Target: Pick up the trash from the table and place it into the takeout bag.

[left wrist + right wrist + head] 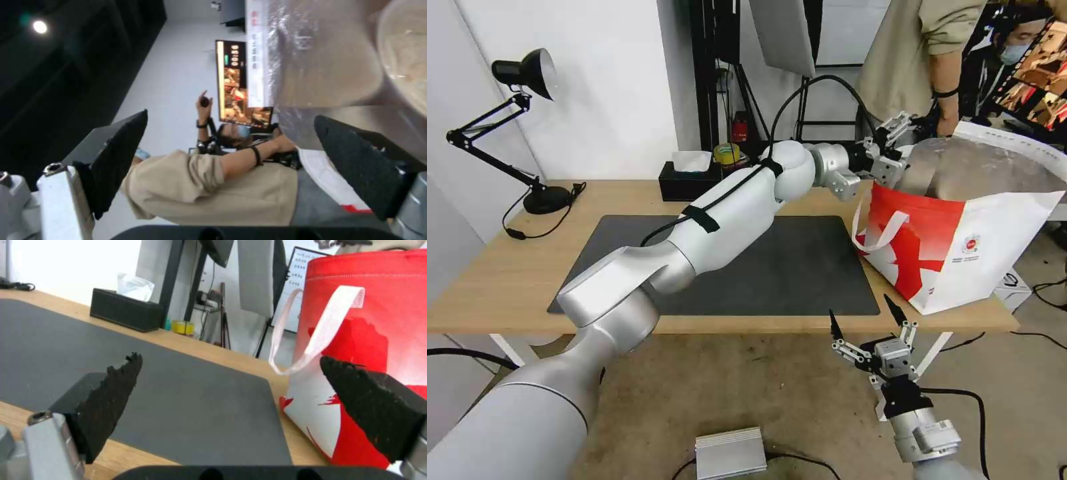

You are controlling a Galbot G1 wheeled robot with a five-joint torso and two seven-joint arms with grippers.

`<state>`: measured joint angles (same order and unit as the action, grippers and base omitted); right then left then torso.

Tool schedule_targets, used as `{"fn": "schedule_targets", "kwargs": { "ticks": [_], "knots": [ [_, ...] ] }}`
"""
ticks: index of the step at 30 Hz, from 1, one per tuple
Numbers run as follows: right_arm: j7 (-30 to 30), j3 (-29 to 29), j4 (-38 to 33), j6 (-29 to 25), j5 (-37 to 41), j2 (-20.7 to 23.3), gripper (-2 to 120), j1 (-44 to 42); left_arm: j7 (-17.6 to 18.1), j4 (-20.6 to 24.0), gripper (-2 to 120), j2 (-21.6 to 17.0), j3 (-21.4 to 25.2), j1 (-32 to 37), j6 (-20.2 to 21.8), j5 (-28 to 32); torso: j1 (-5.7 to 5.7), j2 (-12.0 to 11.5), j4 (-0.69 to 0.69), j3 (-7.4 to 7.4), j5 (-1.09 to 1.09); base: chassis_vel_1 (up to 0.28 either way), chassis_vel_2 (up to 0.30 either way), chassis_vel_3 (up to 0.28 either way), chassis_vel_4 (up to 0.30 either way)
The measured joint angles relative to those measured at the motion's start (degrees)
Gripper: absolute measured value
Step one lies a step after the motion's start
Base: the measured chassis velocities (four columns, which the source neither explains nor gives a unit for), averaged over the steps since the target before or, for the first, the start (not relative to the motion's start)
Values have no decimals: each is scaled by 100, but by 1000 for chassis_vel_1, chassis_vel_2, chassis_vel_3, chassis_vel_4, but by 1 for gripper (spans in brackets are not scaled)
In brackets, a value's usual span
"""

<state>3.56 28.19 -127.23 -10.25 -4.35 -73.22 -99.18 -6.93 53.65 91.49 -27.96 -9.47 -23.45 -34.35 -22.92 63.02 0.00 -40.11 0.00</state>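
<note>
Left gripper point(892, 143) at the takeout bag's point(960, 247) far rim, jaws spread wide and holding nothing. Right gripper point(870, 327) parked low off the table's point(507, 280) near edge, likewise spread and empty.

Table and black mat point(800, 273) bare of trash, so picking up judged finished, or nearly. Left to do, at most: drawing the arm back.

Bag upright at the table's right end, mouth open, clear plastic point(987, 170) showing. Inside, in the left wrist view, a tan round bowl point(405, 56), probably one of the pieces, under the plastic. Other tan containers show through it. Black tissue box point(687, 180) at the back edge, with tissue standing out of it.
</note>
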Motion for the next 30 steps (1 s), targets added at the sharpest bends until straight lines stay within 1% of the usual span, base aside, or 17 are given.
{"fn": "schedule_targets", "kwargs": {
  "ticks": [3,5,6,8,10,12,13,15,16,18,20,21,23,25,26,28,30],
  "knots": [
    [0,0,0,0,0,0,100,0,70,42,100,-2,52,-25,58,87,0,0,0,0,0,0,0,0,0],
    [0,0,0,0,0,0,100,0,66,57,100,-6,76,-56,72,387,0,0,0,0,0,0,0,0,0],
    [0,0,0,0,0,0,100,0,66,57,100,-6,76,-56,72,387,0,0,0,0,0,0,0,0,0],
    [0,0,0,0,0,0,100,0,-2,60,100,-12,81,-91,89,821,0,0,0,0,0,0,0,0,0],
    [0,0,0,0,0,0,100,0,-161,73,100,-18,91,-156,90,1324,0,0,0,0,0,0,0,0,0],
    [0,0,0,0,0,0,100,0,-180,78,100,-19,91,-166,90,1419,0,0,0,0,0,0,0,0,0],
    [0,0,0,0,0,0,100,0,-250,102,100,-22,82,-204,91,1807,0,0,0,0,0,0,0,0,0],
    [0,0,0,0,0,0,100,0,-308,176,100,-36,48,-235,152,2332,0,0,0,0,0,0,0,0,0],
    [0,0,0,0,0,0,100,0,-308,176,100,-36,48,-235,152,2332,0,0,0,0,0,0,0,0,0],
    [0,0,0,0,0,0,100,0,-314,348,100,-117,-64,-246,398,3002,0,0,-1,0,0,0,0,0,0],
    [0,0,0,0,0,0,100,0,-237,558,100,-257,-160,-236,722,3712,0,0,-1,0,0,0,0,0,0],
    [0,0,0,0,0,0,100,0,-237,558,100,-257,-160,-236,722,3712,0,0,-1,0,0,0,0,0,0],
    [0,0,0,0,0,0,100,0,-149,728,100,-413,-193,-197,956,4241,0,0,-2,1,0,0,0,0,0],
    [0,0,0,0,0,0,100,0,-29,918,100,-646,-197,-136,1186,4957,0,0,0,0,0,0,0,0,0],
    [0,0,0,0,0,0,100,0,-29,918,100,-646,-197,-136,1186,4957,0,0,0,0,0,0,0,0,0],
    [0,0,0,0,0,0,100,0,307,1199,100,-977,-165,-36,1378,5836,0,0,1,0,-2,0,0,0,0],
    [0,0,0,0,0,0,100,0,646,1458,100,-1200,-92,71,1538,6444,0,0,3,0,-3,0,0,0,0]
  ]
}}
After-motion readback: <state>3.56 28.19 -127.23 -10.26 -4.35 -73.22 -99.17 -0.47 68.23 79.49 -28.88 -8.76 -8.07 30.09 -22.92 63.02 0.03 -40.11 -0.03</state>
